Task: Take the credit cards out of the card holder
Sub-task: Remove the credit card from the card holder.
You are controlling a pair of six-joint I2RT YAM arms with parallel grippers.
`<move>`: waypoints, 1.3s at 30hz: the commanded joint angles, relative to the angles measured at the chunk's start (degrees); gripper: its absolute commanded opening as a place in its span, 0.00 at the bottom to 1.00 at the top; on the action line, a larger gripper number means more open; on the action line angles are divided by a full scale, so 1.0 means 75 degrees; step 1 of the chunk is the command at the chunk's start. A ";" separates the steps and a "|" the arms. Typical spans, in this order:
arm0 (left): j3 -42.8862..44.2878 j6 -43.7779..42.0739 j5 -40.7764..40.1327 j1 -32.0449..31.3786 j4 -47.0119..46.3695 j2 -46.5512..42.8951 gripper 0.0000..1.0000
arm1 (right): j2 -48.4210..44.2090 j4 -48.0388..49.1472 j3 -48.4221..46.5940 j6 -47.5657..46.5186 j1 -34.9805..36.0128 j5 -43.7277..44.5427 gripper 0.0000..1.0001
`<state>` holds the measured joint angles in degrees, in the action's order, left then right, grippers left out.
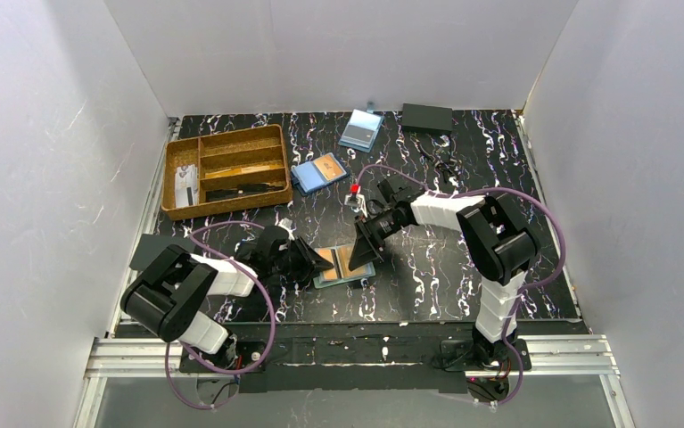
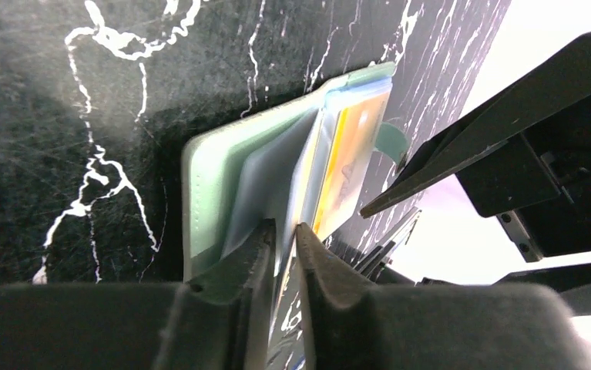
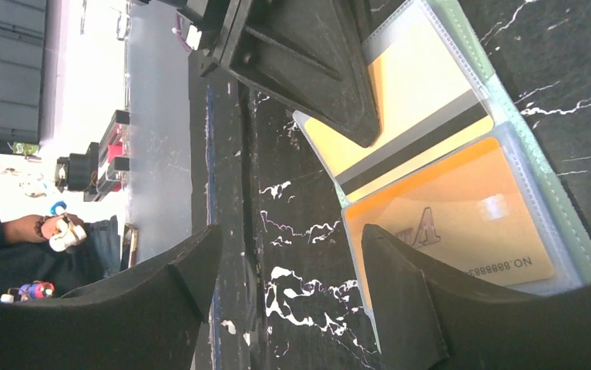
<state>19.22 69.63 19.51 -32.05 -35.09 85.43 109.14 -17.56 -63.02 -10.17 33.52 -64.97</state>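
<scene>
Left end effector [image 2: 284, 233] pinches the card holder [image 2: 211, 177]; right end effector [image 3: 292, 235] gapes over it, blue holder [image 1: 318, 172] beyond.

White panel walls [image 1: 338, 53] on 3 sides; black marble-look tabletop [image 1: 427, 276]; alu rail [image 1: 570, 349] at near edge.

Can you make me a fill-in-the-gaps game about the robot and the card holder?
1. The card holder lies ____, so its cards show.
2. The left gripper is ____ on a clear pocket of the holder.
3. The right gripper is ____, next to the orange card.
4. The yellow card has a ____ stripe.
Missing words: open; shut; open; black.
</scene>
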 commanded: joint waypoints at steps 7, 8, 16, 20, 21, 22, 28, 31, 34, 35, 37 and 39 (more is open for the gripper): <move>-0.0089 -0.1200 0.0010 0.0055 0.0093 -0.0367 0.00 | -0.0192 0.0988 0.0337 0.1037 -0.0023 0.0457 0.74; -0.0106 -0.1379 0.0082 0.0055 -0.0034 -0.0504 0.00 | -0.0205 0.1078 0.0359 0.1125 -0.0068 0.0393 0.74; -0.0118 -0.1907 0.1026 0.0055 -0.2039 -0.0591 0.00 | -0.0620 0.1867 0.0681 0.1749 -0.0657 -0.0647 0.74; 0.0111 -0.1602 0.1544 0.0043 -0.3214 -0.0046 0.00 | -0.0834 0.2083 0.0736 0.1956 -0.0672 -0.0853 0.75; 0.0120 -0.1520 0.1594 0.0043 -0.3527 0.0085 0.00 | -0.0857 0.2123 0.0748 0.2009 -0.0678 -0.0879 0.75; 0.0110 -0.1438 0.1610 0.0043 -0.3872 0.0206 0.00 | -0.0874 0.2163 0.0751 0.2071 -0.0683 -0.0894 0.74; 0.0185 -0.1028 0.1769 0.0043 -0.4842 0.0731 0.00 | -0.0859 0.2632 0.0873 0.2665 -0.0777 -0.0628 0.72; 0.0162 -0.0979 0.1731 0.0043 -0.5015 0.0824 0.00 | -0.0836 0.2621 0.0902 0.2783 -0.0820 -0.0354 0.70; 0.0139 -0.0950 0.1731 0.0043 -0.5112 0.0884 0.00 | -0.0801 0.2638 0.0928 0.2875 -0.0865 -0.0273 0.69; 0.0133 -0.0948 0.1732 0.0043 -0.5147 0.0896 0.00 | -0.0795 0.2716 0.0959 0.2954 -0.0868 -0.0291 0.69; 0.0142 -0.0917 0.1756 0.0043 -0.5228 0.0928 0.00 | -0.0766 0.3250 0.1067 0.3430 -0.0871 -0.0386 0.69; 0.0171 -0.0874 0.1786 0.0022 -0.5337 0.0985 0.00 | -0.0728 0.3783 0.1205 0.3899 -0.0863 -0.0502 0.68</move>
<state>18.87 62.65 31.05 -31.92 -69.60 92.62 104.18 2.79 -55.79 12.86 27.33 -67.64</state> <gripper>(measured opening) 0.012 0.688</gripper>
